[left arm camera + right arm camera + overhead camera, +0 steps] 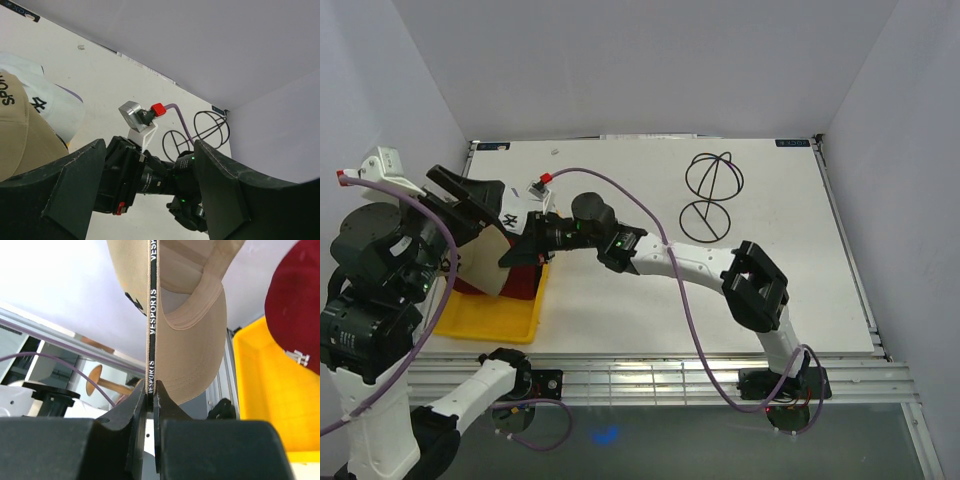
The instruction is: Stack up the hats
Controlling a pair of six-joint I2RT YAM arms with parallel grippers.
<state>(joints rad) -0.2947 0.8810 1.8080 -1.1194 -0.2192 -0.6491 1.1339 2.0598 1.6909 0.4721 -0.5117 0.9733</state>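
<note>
My right gripper is shut on the rim of a beige cap, pinching its black lettered sweatband, and holds it up above the yellow bin. The beige cap also shows in the left wrist view. A white cap with black NY lies just behind it. A red cap sits in the bin. My left gripper is open and empty, close above the beige cap. The black and lavender caps are out of view.
The black wire stand of loops lies on the white table at the back right. The yellow bin sits at the table's front left edge. The right arm reaches across the table's middle towards the left.
</note>
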